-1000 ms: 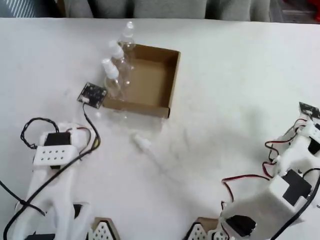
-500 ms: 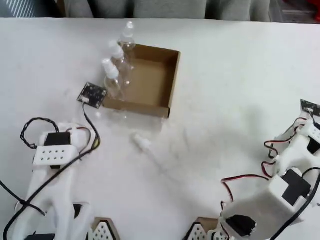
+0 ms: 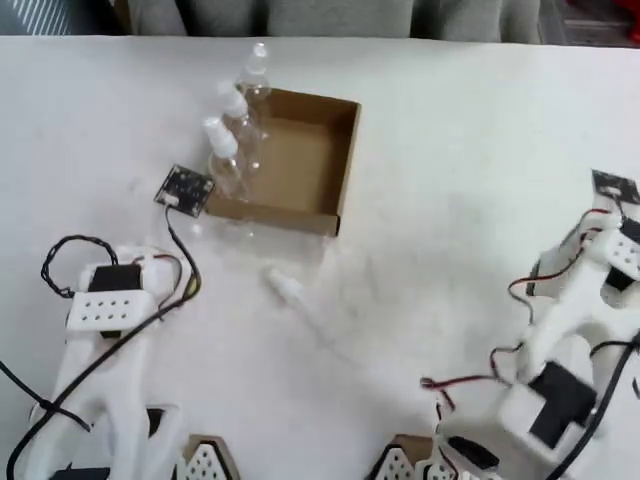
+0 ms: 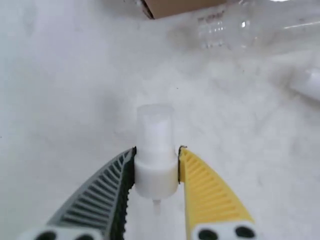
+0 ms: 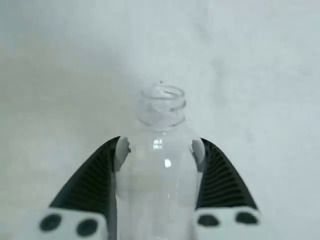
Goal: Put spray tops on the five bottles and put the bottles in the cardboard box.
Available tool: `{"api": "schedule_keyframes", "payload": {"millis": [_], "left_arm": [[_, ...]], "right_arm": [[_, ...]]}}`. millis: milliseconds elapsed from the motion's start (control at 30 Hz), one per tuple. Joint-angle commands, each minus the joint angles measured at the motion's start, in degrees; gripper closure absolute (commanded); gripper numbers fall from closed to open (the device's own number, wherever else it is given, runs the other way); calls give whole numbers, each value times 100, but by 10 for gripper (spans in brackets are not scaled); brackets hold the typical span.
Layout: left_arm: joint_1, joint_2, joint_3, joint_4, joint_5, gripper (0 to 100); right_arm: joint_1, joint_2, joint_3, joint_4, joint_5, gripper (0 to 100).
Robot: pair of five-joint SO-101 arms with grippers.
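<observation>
My left gripper [image 4: 156, 150] is shut on a white spray top [image 4: 156, 130], held just above the table. Near it a clear uncapped bottle [image 4: 225, 30] lies in front of the cardboard box [image 3: 300, 160]. A loose spray top [image 3: 283, 285] lies on the table before the box. Three capped bottles [image 3: 235, 105] stand in a row along the box's left side. My right gripper [image 5: 160, 145] is shut on a clear bottle [image 5: 162, 190] whose open neck points away from the wrist. The right arm [image 3: 585, 300] is at the table's right edge.
The left arm [image 3: 110, 300] stands at the front left, its small camera board [image 3: 185, 190] beside the box's near left corner. Red and black wires loop around both arms. White tabletop lies bare between the box and the right arm.
The right arm has swung and lifted, its wrist board shifting farther up the table; its lower body moved leftward. The left arm, box and bottles have not moved.
</observation>
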Motion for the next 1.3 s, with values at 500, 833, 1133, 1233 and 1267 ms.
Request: {"api": "schedule_keyframes", "payload": {"millis": [500, 833, 1133, 1233, 1267], "left_arm": [[-22, -207, -2462, 1635, 765, 978], [145, -198, -4677, 2857, 1354, 977], [1024, -163, -5925, 3147, 2365, 977], [1385, -163, -6207, 2919, 2716, 977], [1499, -163, -6295, 2778, 2822, 977]], "right_arm": [[-3037, -4602, 2084, -1833, -1996, 981], [-3705, -5209, 3121, -4444, -2048, 981], [-4778, -6211, 4387, -5982, -2057, 982], [-5165, -6703, 5099, -6589, -2057, 982], [-5288, -6853, 5292, -6747, -2057, 982]]}}
